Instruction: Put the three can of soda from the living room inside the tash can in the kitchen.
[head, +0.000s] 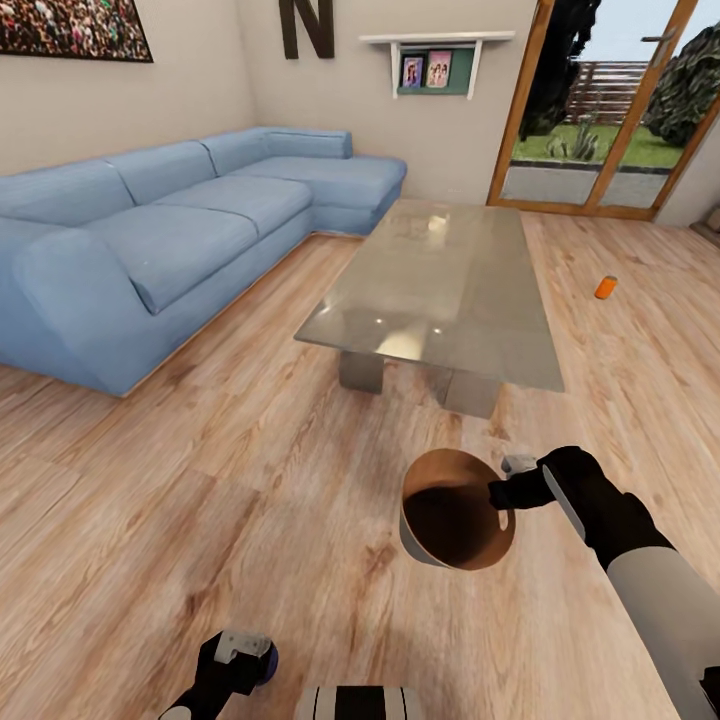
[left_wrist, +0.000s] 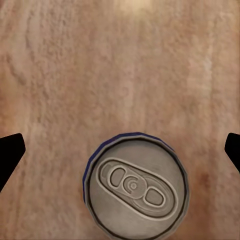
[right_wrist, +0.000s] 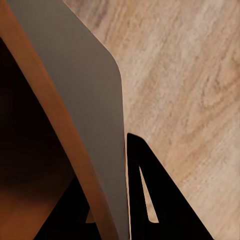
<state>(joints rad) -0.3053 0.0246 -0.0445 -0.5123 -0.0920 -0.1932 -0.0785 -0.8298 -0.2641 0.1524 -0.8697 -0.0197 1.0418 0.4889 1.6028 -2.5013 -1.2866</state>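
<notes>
Two of my right fingers pinch the trash can's rim, holding it above the floor. My left fingers stand wide apart around a blue-sided can; an orange soda can lies to the right of the table.

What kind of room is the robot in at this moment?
Most likely a living room: a light blue corner sofa, a long low table on the wood floor, and wood-framed glass doors to a garden.

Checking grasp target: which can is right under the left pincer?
The blue-sided can, seen from its top between the left pincer fingers; the orange can lies to the right of the table.
</notes>
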